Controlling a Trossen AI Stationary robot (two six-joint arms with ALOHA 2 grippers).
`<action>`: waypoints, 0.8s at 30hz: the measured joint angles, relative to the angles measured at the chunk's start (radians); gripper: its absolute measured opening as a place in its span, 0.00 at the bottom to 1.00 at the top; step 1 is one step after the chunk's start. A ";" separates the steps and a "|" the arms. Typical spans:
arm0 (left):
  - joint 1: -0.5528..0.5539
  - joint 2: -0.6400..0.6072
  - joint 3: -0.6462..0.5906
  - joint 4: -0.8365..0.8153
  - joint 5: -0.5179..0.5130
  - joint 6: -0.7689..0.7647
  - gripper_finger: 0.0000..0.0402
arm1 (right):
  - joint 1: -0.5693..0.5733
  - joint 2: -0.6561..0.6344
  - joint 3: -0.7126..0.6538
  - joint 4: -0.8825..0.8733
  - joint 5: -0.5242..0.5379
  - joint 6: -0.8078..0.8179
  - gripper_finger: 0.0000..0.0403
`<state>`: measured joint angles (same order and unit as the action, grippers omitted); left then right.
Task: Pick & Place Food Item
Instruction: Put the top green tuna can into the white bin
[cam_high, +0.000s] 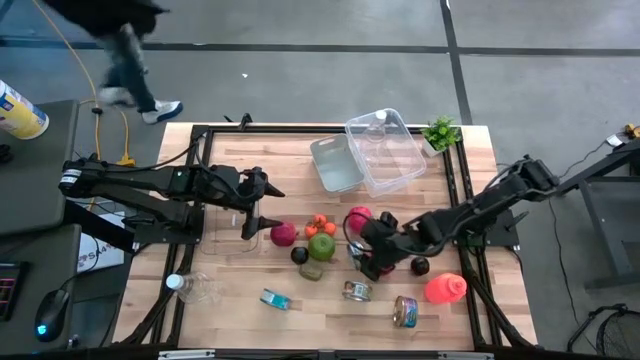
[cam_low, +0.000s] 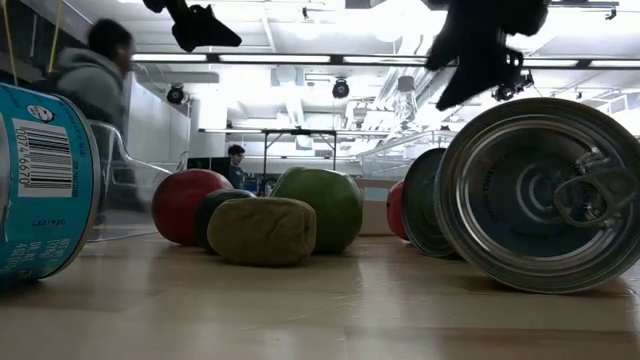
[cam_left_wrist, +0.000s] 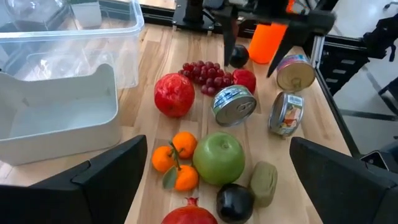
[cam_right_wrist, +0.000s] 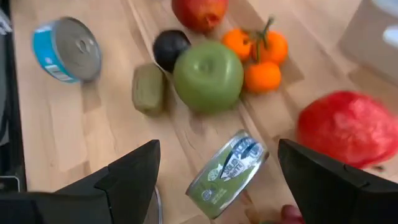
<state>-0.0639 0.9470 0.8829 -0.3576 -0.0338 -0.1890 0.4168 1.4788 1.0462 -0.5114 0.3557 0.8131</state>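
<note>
Hovering right gripper (cam_right_wrist: 214, 180), jaws spread, empty | probably targeting green-labelled tin can (cam_right_wrist: 227, 173) lying below | needing descent, closing | left gripper (cam_left_wrist: 217, 186) waiting, wide open.

Wooden table (cam_high: 230, 305) carries scattered food items. Left gripper (cam_high: 262, 210) sits left of centre, fingers spread, just left of a dark red pomegranate (cam_high: 284, 234). Right gripper (cam_high: 366, 250) is over the middle cluster, fingers apart, beside a green apple (cam_high: 321, 247) and oranges (cam_high: 318, 225). A clear bin and a grey bin stand at the far side. A person's legs (cam_high: 130, 70) are visible beyond the far-left corner.
</note>
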 joint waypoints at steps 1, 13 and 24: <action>0.000 0.000 0.000 0.000 0.000 0.000 0.96 | -0.005 0.006 0.000 -0.017 -0.007 0.011 0.78; 0.000 0.000 0.000 0.000 0.000 0.009 0.96 | -0.018 0.092 0.000 -0.098 -0.105 0.137 0.78; 0.000 0.000 0.000 -0.001 -0.001 0.009 0.96 | -0.031 0.135 0.000 -0.039 -0.100 0.124 0.78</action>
<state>-0.0639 0.9470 0.8829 -0.3583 -0.0345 -0.1801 0.3854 1.6135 1.0458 -0.5507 0.2558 0.9367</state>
